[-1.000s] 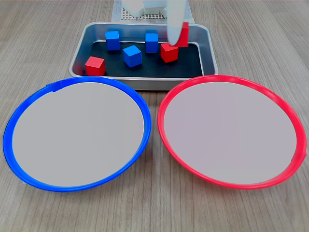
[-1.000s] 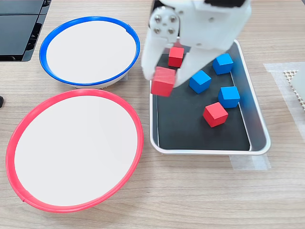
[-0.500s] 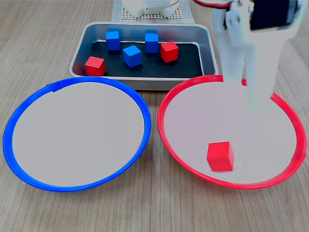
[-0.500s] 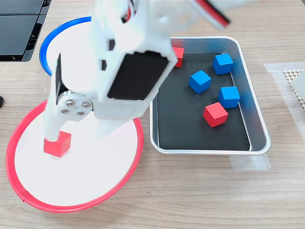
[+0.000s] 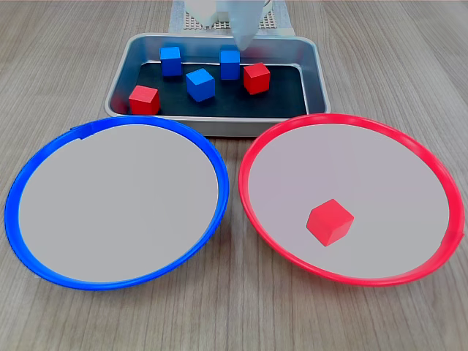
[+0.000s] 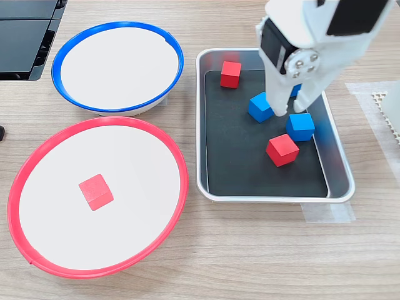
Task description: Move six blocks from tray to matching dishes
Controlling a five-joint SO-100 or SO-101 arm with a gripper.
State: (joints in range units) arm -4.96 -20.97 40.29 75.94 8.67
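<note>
The silver tray [image 5: 219, 126] [image 6: 340, 169] holds two red blocks [image 5: 144, 99] [image 5: 257, 77] and three blue blocks [image 5: 170, 61] [image 5: 199, 84] [image 5: 229, 63]. A third red block [image 5: 330, 222] [image 6: 95, 191] lies alone in the red-rimmed dish [image 5: 344, 117] [image 6: 181, 181]. Nothing lies in the blue-rimmed dish [image 5: 225, 191] [image 6: 117, 25]. My white gripper [image 6: 289, 110] hangs open over the tray in the second exterior view, holding nothing. Its fingers straddle the spot between two blue blocks [image 6: 261, 107] [image 6: 300, 126] and partly hide a third blue one [image 6: 292, 89]. In the first exterior view only the gripper's blurred tip [image 5: 242, 33] shows at the tray's far rim.
A black device [image 6: 25, 31] lies at the second exterior view's top left. A white perforated mat [image 6: 382, 100] [image 5: 191, 24] sits beside the tray, where the arm's base stands. Clear tape [image 6: 325, 212] holds the tray's edge. Bare wooden tabletop surrounds the dishes.
The gripper carried a red block from the tray to the red-rimmed dish and let go of it there. It has swung back over the tray, open. The dropped block shifted slightly and settled.
</note>
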